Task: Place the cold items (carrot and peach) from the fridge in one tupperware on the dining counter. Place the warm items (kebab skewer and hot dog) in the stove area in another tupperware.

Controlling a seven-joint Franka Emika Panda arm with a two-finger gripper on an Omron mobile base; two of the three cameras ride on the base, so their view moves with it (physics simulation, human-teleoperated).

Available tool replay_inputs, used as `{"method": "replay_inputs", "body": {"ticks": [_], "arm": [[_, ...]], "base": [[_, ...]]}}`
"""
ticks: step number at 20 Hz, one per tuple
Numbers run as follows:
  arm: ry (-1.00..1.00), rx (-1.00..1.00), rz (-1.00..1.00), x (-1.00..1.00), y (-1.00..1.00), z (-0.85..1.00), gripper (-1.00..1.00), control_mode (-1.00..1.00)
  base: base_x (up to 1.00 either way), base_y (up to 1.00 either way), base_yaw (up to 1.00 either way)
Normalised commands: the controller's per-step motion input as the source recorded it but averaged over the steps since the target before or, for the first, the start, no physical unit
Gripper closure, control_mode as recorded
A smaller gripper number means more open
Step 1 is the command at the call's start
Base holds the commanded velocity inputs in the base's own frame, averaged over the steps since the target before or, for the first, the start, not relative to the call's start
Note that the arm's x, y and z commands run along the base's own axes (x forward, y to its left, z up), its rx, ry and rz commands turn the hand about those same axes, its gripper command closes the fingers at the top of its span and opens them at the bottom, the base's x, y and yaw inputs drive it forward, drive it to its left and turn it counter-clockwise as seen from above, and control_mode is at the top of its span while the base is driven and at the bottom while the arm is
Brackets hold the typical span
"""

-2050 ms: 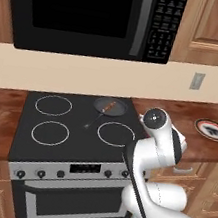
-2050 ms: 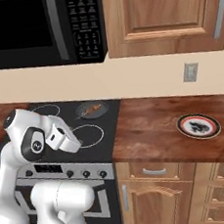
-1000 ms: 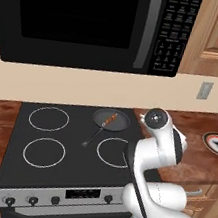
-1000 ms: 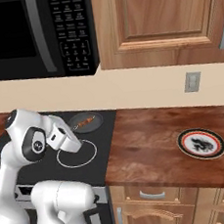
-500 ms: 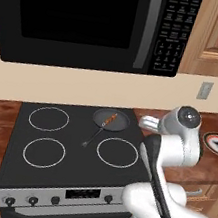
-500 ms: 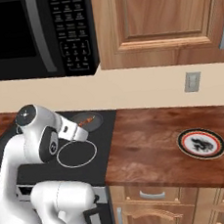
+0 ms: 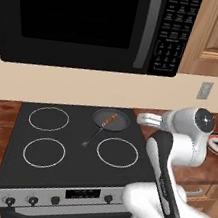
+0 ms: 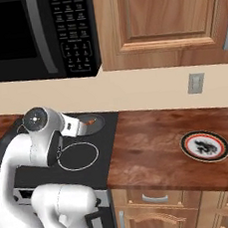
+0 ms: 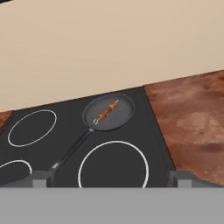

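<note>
Swinging round from my side, my arm had come to face the stove (image 7: 73, 150). On its back burner sat the pan (image 9: 109, 112) with the kebab skewer (image 9: 107, 111). My gripper (image 9: 111, 179) was wide, holding nothing, well short of it.

path: bare stove top (image 9: 65, 131) ahead | blockers: pan (image 9: 109, 112) rim (low), microwave (image 7: 91, 19) overhead

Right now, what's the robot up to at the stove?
Gripper open, empty, short of the pan. Kebab skewer lies in pan on back burner. Nothing in the way.
</note>
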Motion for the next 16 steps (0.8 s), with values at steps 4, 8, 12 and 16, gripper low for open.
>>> {"method": "replay_inputs", "body": {"ticks": [4, 8, 12, 16], "arm": [[-0.05, 0.02, -0.10, 0.15, 0.50, -0.20, -1.00, -1.00], [0.06, 0.00, -0.22, 0.20, 0.46, -0.25, -1.00, -1.00], [0.10, 0.00, -0.26, 0.36, -0.04, -0.09, -1.00, -1.00], [0.10, 0.02, -0.20, 0.64, -0.32, -0.10, -1.00, -1.00]], "base": [[0.00, 0.00, 0.00], [0.00, 0.00, 0.00], [0.00, 0.00, 0.00], [0.00, 0.00, 0.00]]}}
